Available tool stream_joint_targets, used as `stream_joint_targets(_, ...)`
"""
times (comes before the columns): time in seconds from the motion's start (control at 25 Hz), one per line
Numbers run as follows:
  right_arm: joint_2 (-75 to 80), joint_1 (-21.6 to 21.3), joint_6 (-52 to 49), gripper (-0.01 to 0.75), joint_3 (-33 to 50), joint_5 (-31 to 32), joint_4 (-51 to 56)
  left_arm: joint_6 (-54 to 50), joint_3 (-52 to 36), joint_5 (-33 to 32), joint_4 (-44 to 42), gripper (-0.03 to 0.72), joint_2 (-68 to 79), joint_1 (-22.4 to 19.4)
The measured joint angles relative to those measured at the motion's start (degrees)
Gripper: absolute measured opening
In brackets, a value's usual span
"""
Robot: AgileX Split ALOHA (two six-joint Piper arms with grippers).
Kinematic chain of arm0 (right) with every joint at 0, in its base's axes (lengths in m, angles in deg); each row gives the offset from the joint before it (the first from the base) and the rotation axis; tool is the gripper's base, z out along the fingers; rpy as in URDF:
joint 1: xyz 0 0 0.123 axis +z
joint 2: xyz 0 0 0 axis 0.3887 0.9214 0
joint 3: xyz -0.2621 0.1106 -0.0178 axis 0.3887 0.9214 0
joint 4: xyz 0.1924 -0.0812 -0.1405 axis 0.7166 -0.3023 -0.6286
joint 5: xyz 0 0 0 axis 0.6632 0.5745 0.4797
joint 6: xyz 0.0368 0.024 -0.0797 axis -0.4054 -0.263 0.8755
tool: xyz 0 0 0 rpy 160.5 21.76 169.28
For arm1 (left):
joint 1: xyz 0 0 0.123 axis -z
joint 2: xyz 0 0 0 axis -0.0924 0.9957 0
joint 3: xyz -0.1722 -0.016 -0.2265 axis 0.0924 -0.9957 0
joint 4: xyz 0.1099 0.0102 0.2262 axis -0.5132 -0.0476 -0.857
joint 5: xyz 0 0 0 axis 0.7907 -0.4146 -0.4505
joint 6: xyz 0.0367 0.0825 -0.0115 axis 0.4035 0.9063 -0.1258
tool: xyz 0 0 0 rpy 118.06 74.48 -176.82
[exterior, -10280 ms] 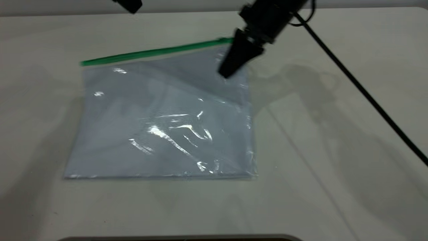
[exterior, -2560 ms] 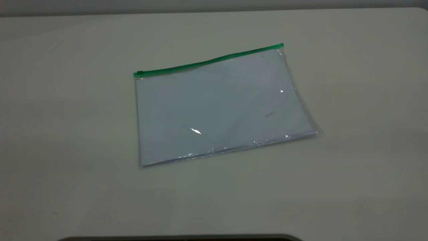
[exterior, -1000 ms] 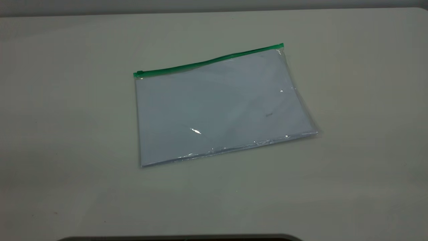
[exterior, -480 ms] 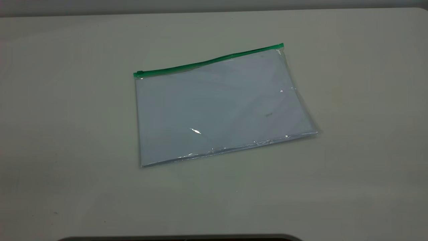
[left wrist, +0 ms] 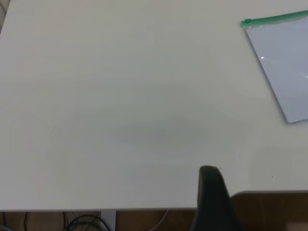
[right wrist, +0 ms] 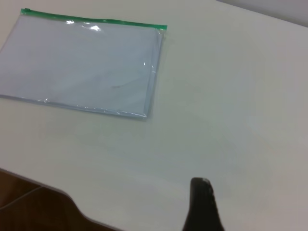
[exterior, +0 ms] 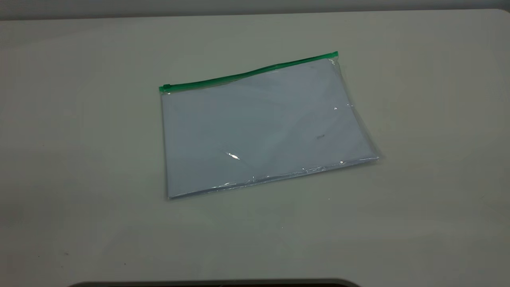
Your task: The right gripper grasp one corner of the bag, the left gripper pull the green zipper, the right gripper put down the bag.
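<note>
The bag lies flat on the pale table, clear plastic with white paper inside. The green zipper runs along its far long edge, with the slider tab at the left end. Nothing touches the bag. Neither gripper shows in the exterior view. The left gripper shows only as one black wedge over the table's near edge, far from the bag. The right gripper shows as one black wedge above bare table, well apart from the bag and its zipper.
The table is pale and bare around the bag. A dark rounded edge runs along its front. Cables hang below the table's edge in the left wrist view.
Nothing has moved in the last 2.6 seconds. Ten seconds ago the right gripper was at the bag's far right corner; now both grippers are out of the exterior view and the bag lies farther right.
</note>
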Motion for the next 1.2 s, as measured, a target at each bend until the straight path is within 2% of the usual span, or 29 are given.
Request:
stream_joint_targets(0.44,0.00,-0.08,0.00,0.578,0.00,0.00,0.00,-0.03,-0.10,0.00,-0.05,0.536,0.00,0.00)
stream_joint_targets(0.76,0.00,-6.50,-0.27,0.578,0.00,0.00,-0.06,-0.03,-0.10,0.00,-0.05,0.536,0.00,0.00)
stream_joint_targets(1.04,0.00,-6.62,-7.26,0.578,0.00,-0.24,-4.94,-0.10,-0.10,0.00,-0.05,0.536,0.00,0.00)
stream_joint_targets(1.2,0.00,-6.62,-8.06,0.578,0.00,-0.36,-6.08,-0.35,-0.10,0.00,-0.05,0.536,0.00,0.00)
